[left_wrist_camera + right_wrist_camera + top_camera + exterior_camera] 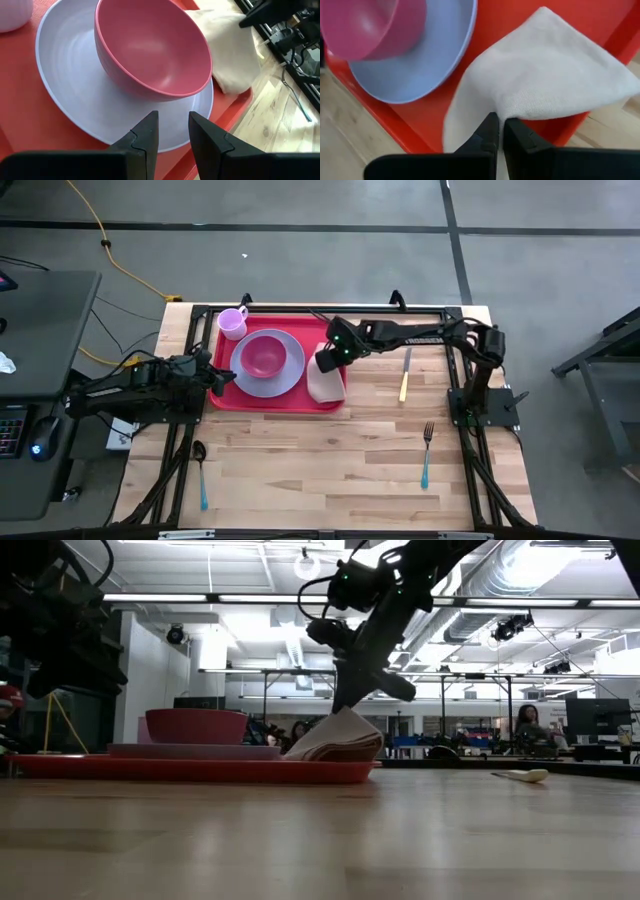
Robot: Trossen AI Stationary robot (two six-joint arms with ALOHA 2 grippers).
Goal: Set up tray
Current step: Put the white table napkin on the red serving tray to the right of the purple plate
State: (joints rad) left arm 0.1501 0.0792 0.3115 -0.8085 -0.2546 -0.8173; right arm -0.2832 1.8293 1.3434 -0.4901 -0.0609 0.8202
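A: How is the tray (226,395) laid out?

B: It is set flat on the wooden table (330,460) toward the far edge, left of centre in the high view. Its long axis is run from side to side across the table, parallel to that far edge.

A: And its look?

B: A red rectangle with rounded corners and a low raised rim is seen. A lavender plate (288,380) is carried on it, with a pink bowl (263,356) on the plate, a pale mug (233,322) at the far left corner, and a cream cloth (327,385) at the right end (one edge is draped over the rim).

A: The grippers?

B: The right gripper (497,131) is held over the tray's right end, its fingers pinched together on a fold of the cloth. The left gripper (173,131) is kept at the tray's left edge, fingers parted, nothing between them.
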